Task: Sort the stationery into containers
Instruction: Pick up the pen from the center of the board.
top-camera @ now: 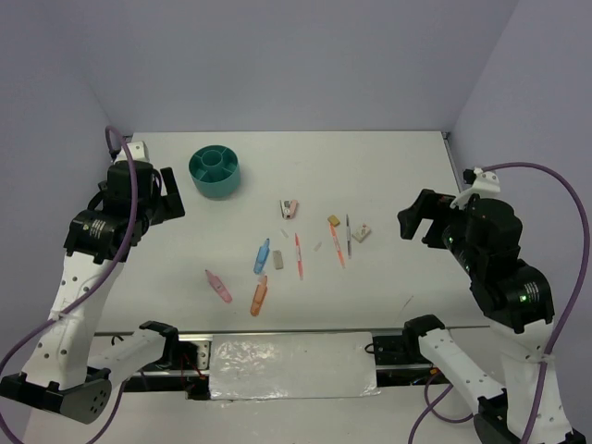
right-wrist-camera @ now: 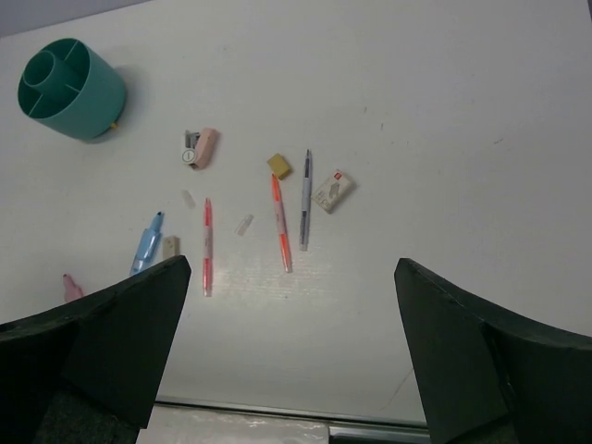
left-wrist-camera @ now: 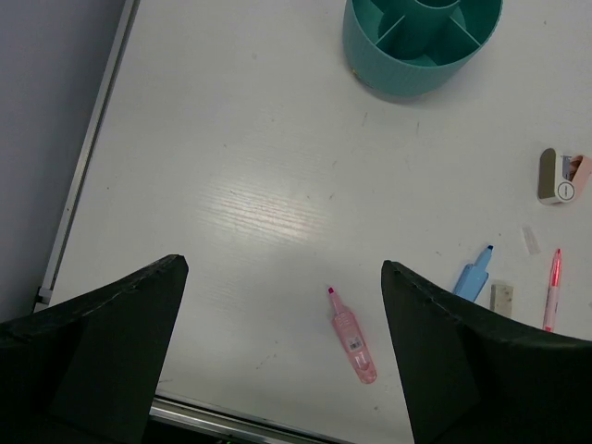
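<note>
The teal organiser (top-camera: pixel 215 172) stands at the far left, empty as far as I can see; it also shows in the left wrist view (left-wrist-camera: pixel 421 42) and the right wrist view (right-wrist-camera: pixel 69 88). Stationery lies scattered mid-table: a pink marker (top-camera: pixel 218 286) (left-wrist-camera: pixel 352 337), an orange marker (top-camera: pixel 259 295), a blue marker (top-camera: pixel 262 255) (right-wrist-camera: pixel 147 243), a red pen (top-camera: pixel 299 255), an orange pen (top-camera: pixel 337 244) (right-wrist-camera: pixel 280 222), a dark pen (top-camera: pixel 349 235), and small erasers. My left gripper (top-camera: pixel 165 199) (left-wrist-camera: pixel 284 266) is open and empty, high above the table. My right gripper (top-camera: pixel 418 222) (right-wrist-camera: pixel 291 264) is also open and empty, raised at the right.
A tan eraser (top-camera: pixel 334 220), a white boxed eraser (top-camera: pixel 362 234), a grey eraser (top-camera: pixel 279 262) and a pink-and-grey item (top-camera: pixel 290 208) lie among the pens. A metal rail with a plastic sheet (top-camera: pixel 291 365) runs along the near edge. Walls close off the back and sides.
</note>
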